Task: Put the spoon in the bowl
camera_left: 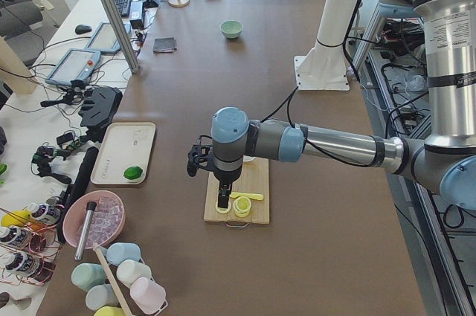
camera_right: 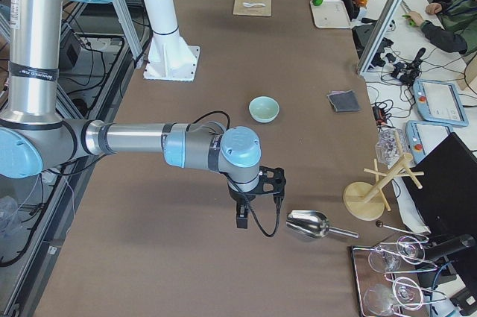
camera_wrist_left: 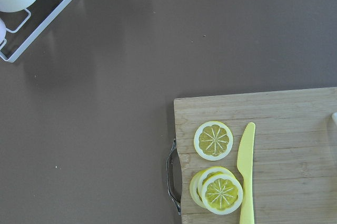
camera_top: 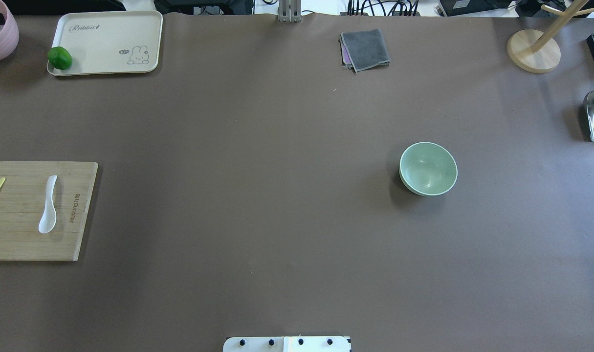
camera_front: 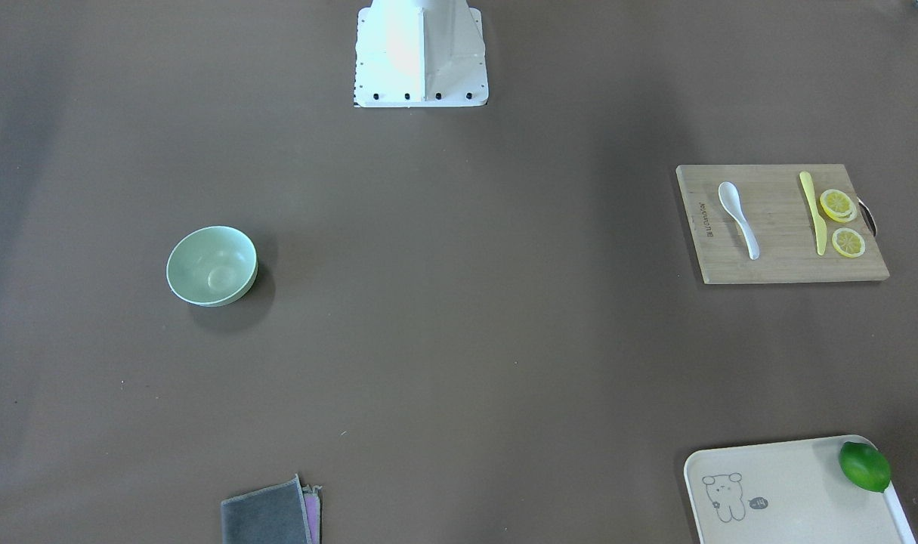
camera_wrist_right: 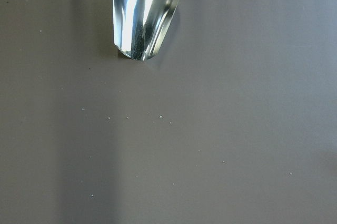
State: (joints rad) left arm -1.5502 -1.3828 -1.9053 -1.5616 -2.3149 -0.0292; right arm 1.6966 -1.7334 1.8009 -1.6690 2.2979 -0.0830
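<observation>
The white spoon point(camera_front: 738, 217) lies on a wooden cutting board point(camera_front: 777, 230), also seen in the overhead view point(camera_top: 48, 205). The mint-green bowl point(camera_front: 211, 266) point(camera_top: 428, 168) stands empty and alone on the brown table, far across from the spoon. My left gripper point(camera_left: 222, 201) shows only in the exterior left view, hovering over the board's lemon end; I cannot tell if it is open. My right gripper point(camera_right: 243, 218) shows only in the exterior right view, above the table beside a metal scoop point(camera_right: 307, 224); I cannot tell its state.
A yellow knife point(camera_front: 813, 211) and lemon slices point(camera_front: 837, 205) share the board. A cream tray point(camera_front: 791, 491) holds a lime point(camera_front: 864, 466). A grey cloth point(camera_front: 266, 516) lies at the far edge. A wooden stand point(camera_top: 533, 50) is at the far right.
</observation>
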